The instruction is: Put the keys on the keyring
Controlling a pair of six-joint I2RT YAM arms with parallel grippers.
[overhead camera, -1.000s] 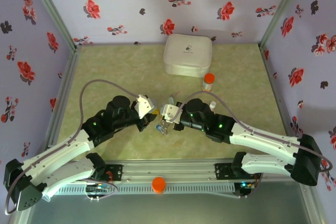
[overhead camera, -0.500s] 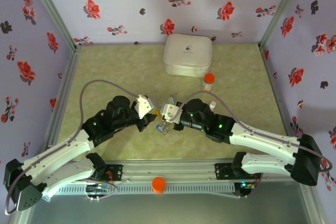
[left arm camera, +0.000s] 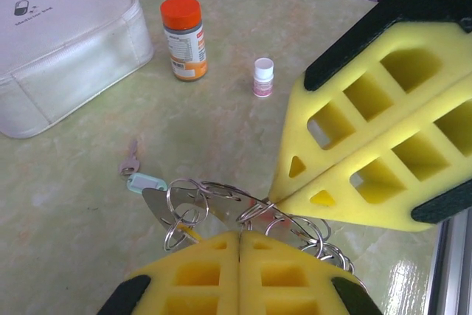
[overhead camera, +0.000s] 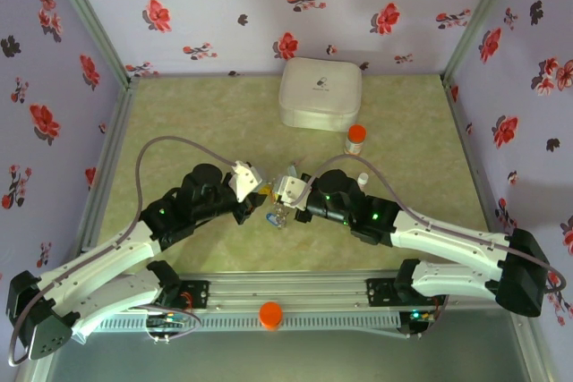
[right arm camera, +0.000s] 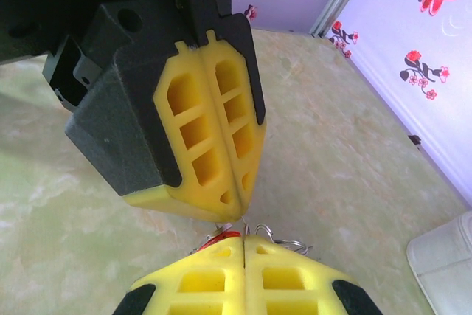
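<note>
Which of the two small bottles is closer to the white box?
The orange-capped bottle, just beside the white box; the tiny white-capped bottle stands farther away.

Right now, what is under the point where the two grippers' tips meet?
The keyring, a cluster of silvery loops, hangs there over the table. The left gripper and right gripper cover what their pads pinch.

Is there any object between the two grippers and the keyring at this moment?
Nothing visible. The left gripper and the right gripper are both shut, tips on the wire rings of the keyring. The orange-capped bottle and the white box stand farther back, out of the way.
</note>
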